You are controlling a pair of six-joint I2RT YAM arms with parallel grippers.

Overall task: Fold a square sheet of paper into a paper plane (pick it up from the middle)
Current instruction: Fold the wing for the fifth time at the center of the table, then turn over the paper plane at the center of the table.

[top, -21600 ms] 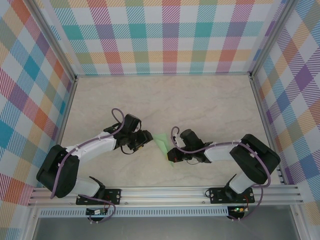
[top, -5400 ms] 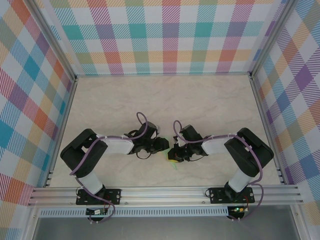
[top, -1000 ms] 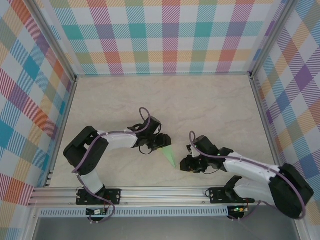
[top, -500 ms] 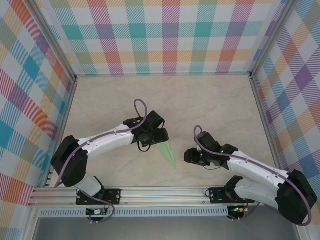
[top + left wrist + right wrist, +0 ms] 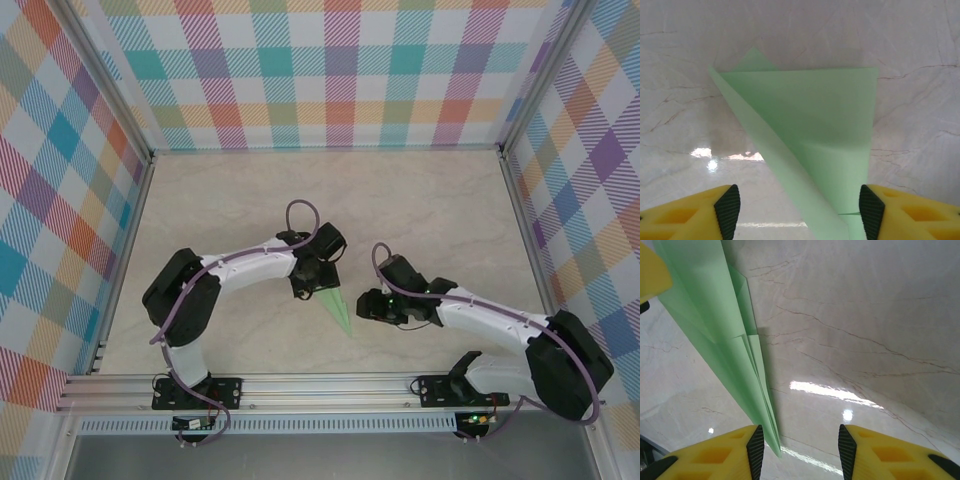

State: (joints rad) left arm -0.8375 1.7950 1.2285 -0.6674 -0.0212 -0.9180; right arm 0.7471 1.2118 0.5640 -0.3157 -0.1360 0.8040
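1. Near the front middle of the table lies one plane, a slim pale-green paper dart. It lies flat, with its point aimed toward the near edge and a little to the right.
2. I count two arms and two grippers, one on each side of the plane.
3. My left gripper hangs over the plane's wide end and, seen from above, hides part of it.
4. On the left wrist camera its jaws stand wide apart, pinching nothing. The green paper lies on the table between the black pads. I cannot tell whether the right-hand pad touches the paper's edge.
5. My right gripper sits just to the right of the plane, beside its pointed half.
6. On the right wrist camera its jaws are parted and grip nothing. The plane's long edge runs down past the left-hand finger, and its tip lies just inside the gap.
7. One yellow part cuts across the top left corner of that view, over the paper.
8. Around the scene are three plaid walls and one metal rail along the near edge, which carries both arm bases.
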